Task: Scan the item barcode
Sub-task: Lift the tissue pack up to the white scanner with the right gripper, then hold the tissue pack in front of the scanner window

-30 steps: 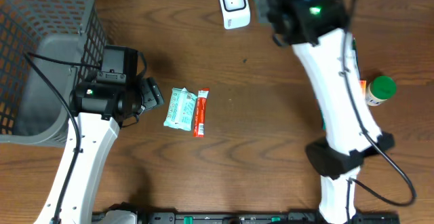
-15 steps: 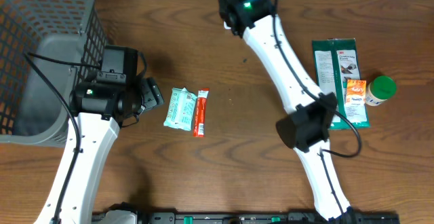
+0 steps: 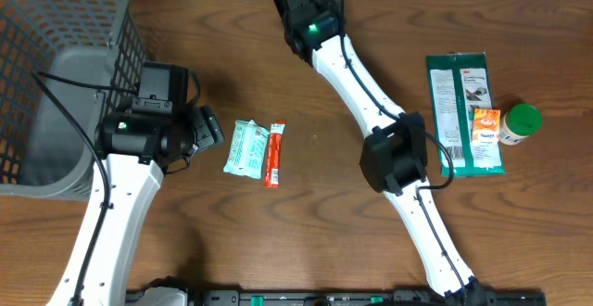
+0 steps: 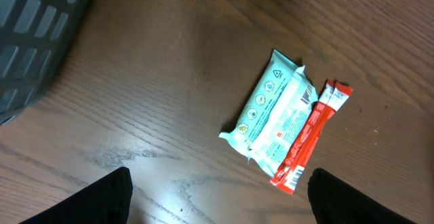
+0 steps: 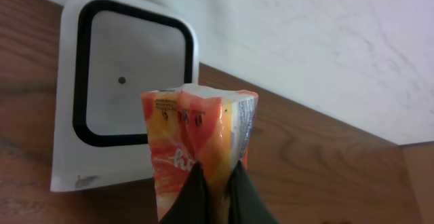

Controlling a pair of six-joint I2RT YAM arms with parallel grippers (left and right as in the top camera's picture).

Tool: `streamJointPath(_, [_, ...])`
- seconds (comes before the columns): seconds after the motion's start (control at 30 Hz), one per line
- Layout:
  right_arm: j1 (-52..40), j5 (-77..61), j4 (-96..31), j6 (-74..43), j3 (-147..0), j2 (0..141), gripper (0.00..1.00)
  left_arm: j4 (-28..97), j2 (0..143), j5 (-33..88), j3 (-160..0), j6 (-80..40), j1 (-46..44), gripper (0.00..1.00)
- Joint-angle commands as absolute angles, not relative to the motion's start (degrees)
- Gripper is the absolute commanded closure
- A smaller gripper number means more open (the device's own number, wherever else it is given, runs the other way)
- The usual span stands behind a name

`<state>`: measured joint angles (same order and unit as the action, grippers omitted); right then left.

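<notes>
before the scanner (image 5: 122, 102), right fingers (image 5: 192, 202) pinch an orange pouch (image 5: 196, 139); left fingers (image 4: 102, 200) spread apart

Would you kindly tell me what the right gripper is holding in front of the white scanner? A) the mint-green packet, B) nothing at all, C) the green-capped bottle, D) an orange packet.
D: in the right wrist view the right gripper is pinched shut on the lower end of an orange packet, which stands just in front of the white scanner.
</notes>
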<state>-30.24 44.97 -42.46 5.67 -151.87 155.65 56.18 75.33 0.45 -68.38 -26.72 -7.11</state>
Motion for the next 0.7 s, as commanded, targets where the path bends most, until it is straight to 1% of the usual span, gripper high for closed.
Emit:
streamJointPath(0.0, [-30.4, 47.0, -42.0, 6.5, -152.8, 155.8, 0.99, 56.3, 75.2, -0.3, -68.7, -26.2, -6.8, 0.17])
streamJointPath(0.23, [-30.0, 44.8, -40.9, 6.5, -152.8, 155.8, 0.99, 56.3, 75.2, -0.3, -68.7, -26.2, -6.8, 0.16])
streamJointPath(0.33, [-29.8, 43.7, -38.5, 7.2, -152.8, 155.8, 0.99, 56.3, 75.2, -0.3, -68.7, -26.2, -6.8, 0.17])
streamJointPath(0.43, [-29.7, 43.0, -35.3, 11.2, -152.8, 155.8, 0.99, 56.3, 75.2, -0.3, -68.7, -26.2, -6.8, 0.16])
streamJointPath(0.67, [-29.1, 43.2, -29.1, 25.9, -152.8, 156.6, 0.99, 56.3, 75.2, -0.3, -68.7, -26.2, -6.8, 0.17])
